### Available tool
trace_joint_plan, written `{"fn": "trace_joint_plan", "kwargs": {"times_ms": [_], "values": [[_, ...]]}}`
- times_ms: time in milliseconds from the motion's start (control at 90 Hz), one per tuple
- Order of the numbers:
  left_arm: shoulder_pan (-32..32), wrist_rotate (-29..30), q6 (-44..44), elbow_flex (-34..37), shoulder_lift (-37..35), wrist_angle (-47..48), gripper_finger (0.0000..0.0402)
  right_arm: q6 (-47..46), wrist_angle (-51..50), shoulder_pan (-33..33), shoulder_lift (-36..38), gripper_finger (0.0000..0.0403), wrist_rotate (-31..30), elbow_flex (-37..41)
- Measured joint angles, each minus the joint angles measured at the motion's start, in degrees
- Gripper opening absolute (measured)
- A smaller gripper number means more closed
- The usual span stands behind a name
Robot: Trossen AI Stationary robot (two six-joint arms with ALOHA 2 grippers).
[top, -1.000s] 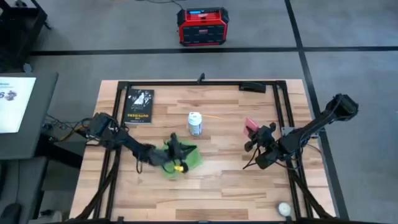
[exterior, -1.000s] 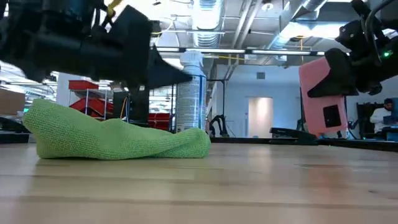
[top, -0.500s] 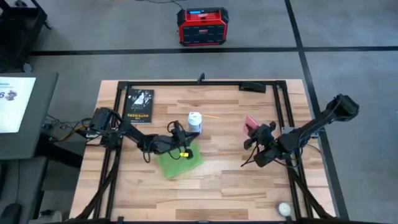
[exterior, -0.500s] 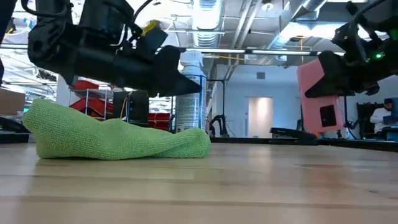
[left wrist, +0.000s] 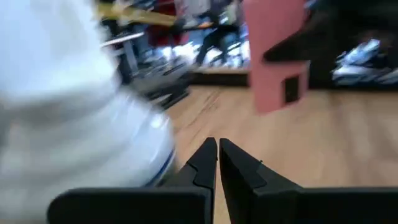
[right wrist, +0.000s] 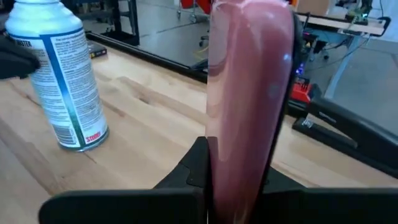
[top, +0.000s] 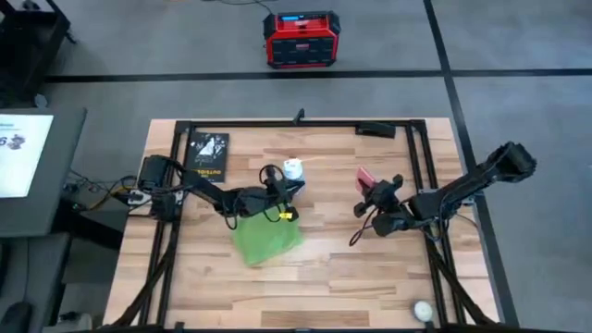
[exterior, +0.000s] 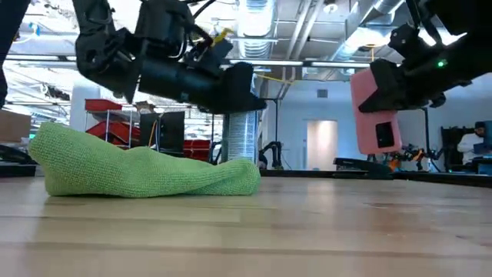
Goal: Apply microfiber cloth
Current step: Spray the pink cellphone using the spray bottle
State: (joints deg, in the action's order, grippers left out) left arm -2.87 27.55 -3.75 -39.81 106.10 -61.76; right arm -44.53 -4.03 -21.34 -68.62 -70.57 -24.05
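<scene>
Microfiber cloth [top: 264, 239] crumpled on table [top: 370, 268]

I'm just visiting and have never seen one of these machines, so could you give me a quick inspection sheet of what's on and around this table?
Surface: wooden table, black frame.
Job's things: microfiber cloth lies crumpled, not held.
Clutter: black book near the back left corner; white spray can upright; small white ball at the front right.
Grippers: left gripper shut and empty, beside the can; right gripper holds a pink phone upright above the table.
Cables: wires at the left arm's base.
Surroundings: red box on the floor; a person far behind.
</scene>
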Motion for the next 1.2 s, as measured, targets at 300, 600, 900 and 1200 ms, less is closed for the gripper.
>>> {"fn": "trace_joint_plan", "kwargs": {"times_ms": [300,600,900,1200], "values": [[-4.6,-3.8,-9.8,-4.3,-8.4,7.0,0.0000,3.1,0.1,4.1,0.0,0.0012,4.1,0.0],[-3.1,2.3,-15.2,-24.8,-27.1,63.8,0.0000,12.9,9.7,8.1,0.0,0.0012,6.1,0.0],[7.8,-8.0,-14.2,-46.7,-25.4,105.8,0.0000,17.6,15.3,15.1,0.0,0.0012,11.3,0.0],[14.6,-17.1,-22.4,-51.9,-18.1,116.8,0.0000,18.3,15.0,19.3,0.1,0.0012,13.8,0.0]]}}
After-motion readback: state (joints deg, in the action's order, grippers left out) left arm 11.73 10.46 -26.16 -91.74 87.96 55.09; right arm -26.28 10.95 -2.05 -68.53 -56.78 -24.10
